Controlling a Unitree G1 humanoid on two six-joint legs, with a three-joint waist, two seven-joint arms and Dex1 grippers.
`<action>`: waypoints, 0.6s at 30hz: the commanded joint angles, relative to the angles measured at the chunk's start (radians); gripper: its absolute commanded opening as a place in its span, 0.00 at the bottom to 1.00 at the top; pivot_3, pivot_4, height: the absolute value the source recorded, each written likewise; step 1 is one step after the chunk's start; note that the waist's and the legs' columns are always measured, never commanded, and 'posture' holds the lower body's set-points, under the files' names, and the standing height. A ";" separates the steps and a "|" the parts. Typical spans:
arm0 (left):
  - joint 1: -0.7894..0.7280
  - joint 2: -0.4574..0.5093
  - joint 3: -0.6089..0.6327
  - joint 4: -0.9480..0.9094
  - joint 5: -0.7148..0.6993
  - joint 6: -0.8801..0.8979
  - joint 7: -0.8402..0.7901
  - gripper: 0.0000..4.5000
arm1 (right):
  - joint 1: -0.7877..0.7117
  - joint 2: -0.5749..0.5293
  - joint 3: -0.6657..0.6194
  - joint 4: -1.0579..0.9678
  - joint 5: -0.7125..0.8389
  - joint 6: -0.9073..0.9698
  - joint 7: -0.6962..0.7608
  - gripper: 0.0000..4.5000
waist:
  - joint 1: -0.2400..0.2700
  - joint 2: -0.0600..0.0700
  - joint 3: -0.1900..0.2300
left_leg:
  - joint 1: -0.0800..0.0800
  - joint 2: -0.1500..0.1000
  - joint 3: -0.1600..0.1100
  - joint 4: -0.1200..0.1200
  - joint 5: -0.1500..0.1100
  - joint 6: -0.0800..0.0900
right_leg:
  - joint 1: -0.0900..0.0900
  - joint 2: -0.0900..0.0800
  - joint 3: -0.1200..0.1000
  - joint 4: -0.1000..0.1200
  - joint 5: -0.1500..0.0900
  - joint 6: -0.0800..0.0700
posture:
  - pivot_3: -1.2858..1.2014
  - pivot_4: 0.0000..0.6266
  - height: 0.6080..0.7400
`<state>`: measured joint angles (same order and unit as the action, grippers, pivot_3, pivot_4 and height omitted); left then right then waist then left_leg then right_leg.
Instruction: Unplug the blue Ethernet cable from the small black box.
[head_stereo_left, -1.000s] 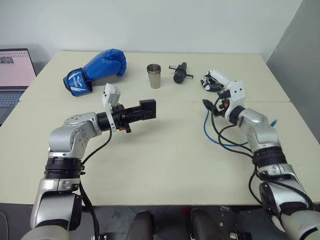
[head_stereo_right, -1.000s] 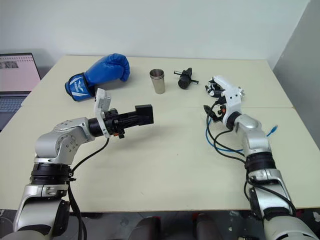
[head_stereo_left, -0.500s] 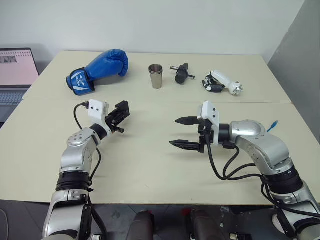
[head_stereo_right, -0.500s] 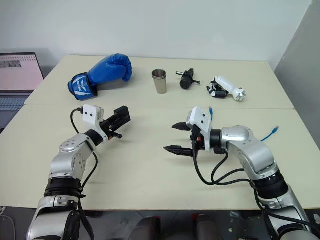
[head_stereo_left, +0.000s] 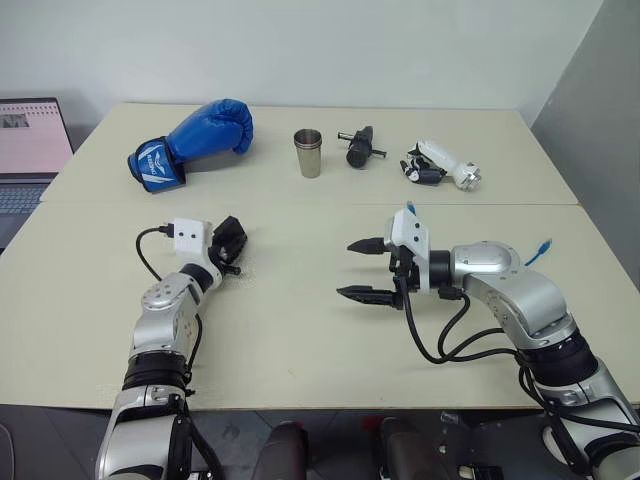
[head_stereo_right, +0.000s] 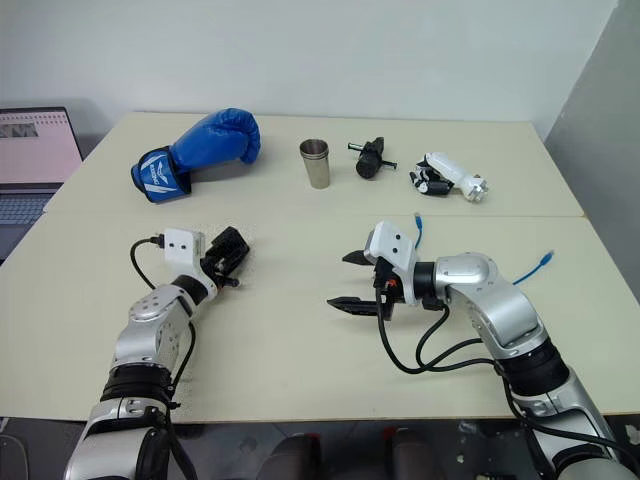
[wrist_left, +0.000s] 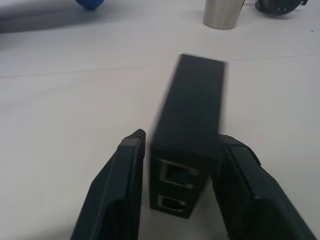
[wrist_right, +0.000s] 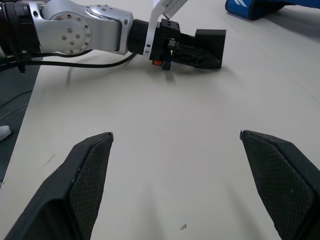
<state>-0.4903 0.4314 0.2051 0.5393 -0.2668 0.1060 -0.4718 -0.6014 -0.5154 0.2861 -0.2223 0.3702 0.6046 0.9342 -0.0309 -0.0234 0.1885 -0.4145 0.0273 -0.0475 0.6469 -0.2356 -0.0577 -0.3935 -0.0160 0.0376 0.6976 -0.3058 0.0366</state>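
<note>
Since a second ago my left arm has swung down and outward, bringing the small black box (wrist_left: 192, 145) from mid-air to the tabletop (head_stereo_left: 300, 330), while my right arm has pulled back from the far right and turned to point across toward the left. In the left wrist view the box sits between the left gripper (wrist_left: 180, 200) fingers (wrist_left: 122, 190), its two ports facing the camera; thin gaps show on either side, so I cannot tell whether the fingers are pinching it or just flanking it. The right gripper (head_stereo_left: 362, 270) hovers over the middle of the tabletop with its fingers spread wide and nothing between them. The blue Ethernet cable (head_stereo_left: 538, 248) is not in the box: one plug end pokes up behind my right forearm near the right edge, another blue tip shows by the right wrist. Along the far side lie a blue boxing glove (head_stereo_left: 192, 140), a metal cup (head_stereo_left: 308, 152), a black cylinder tool (head_stereo_left: 358, 146) and a white part (head_stereo_left: 440, 165).
</note>
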 joint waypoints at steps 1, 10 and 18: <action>-0.006 0.002 0.022 -0.004 -0.007 -0.007 0.000 0.66 | -0.010 -0.001 -0.006 -0.024 -0.007 -0.018 0.010 0.96 | 0.000 0.000 0.000 | 0.000 0.000 0.000 0.000 0.000 0.000 | 0.000 0.000 0.000 0.000 0.000 0.000 | 0.52 0.24 1.00; 0.017 0.019 0.013 -0.054 -0.004 0.004 -0.019 0.99 | -0.017 0.005 -0.009 -0.027 -0.002 -0.001 0.017 0.96 | 0.000 0.000 0.000 | 0.000 0.000 0.000 0.000 0.000 0.000 | 0.000 0.000 0.000 0.000 0.000 0.000 | 0.52 0.24 1.00; 0.215 0.174 -0.007 -0.477 -0.042 0.195 -0.155 0.99 | 0.051 -0.055 -0.066 -0.104 0.025 0.039 0.008 0.96 | -0.002 0.000 0.000 | 0.000 0.001 -0.001 -0.001 0.000 0.000 | 0.000 0.000 0.001 0.000 0.000 0.000 | 0.52 0.24 1.00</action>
<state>-0.2965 0.5647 0.2001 0.1984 -0.2801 0.2581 -0.5791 -0.5629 -0.5534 0.2631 -0.2667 0.3691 0.6316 0.9408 -0.0324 -0.0235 0.1885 -0.4146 0.0290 -0.0490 0.6463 -0.2356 -0.0579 -0.3934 -0.0166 0.0381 0.6973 -0.3059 0.0364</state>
